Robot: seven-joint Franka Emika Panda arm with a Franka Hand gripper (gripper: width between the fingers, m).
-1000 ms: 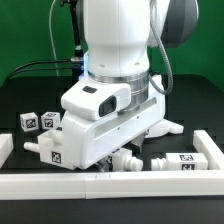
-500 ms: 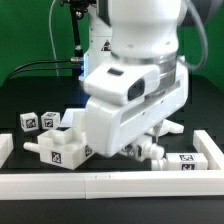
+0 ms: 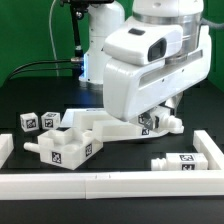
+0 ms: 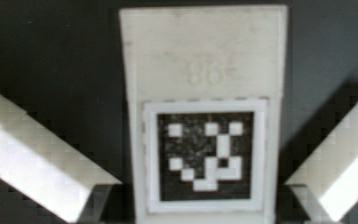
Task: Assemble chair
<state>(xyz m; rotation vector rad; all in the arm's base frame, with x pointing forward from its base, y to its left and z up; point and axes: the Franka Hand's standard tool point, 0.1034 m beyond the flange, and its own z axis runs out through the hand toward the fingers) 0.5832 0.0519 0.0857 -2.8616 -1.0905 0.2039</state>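
White tagged slab (image 4: 202, 60) fills my wrist view, lying lengthwise between the two fingers (image 4: 43, 150). I see the jaws close on either side of it, but I cannot tell whether they clamp it. In the exterior view they hang over the right part of the black surface (image 3: 25, 100), at the end of a flat panel (image 3: 100, 126). A notched block (image 3: 60, 148) sits just in front. Two cubes (image 3: 28, 122) lie toward the exterior view's left, and a leg (image 3: 178, 160) lies near the rail (image 3: 210, 150).
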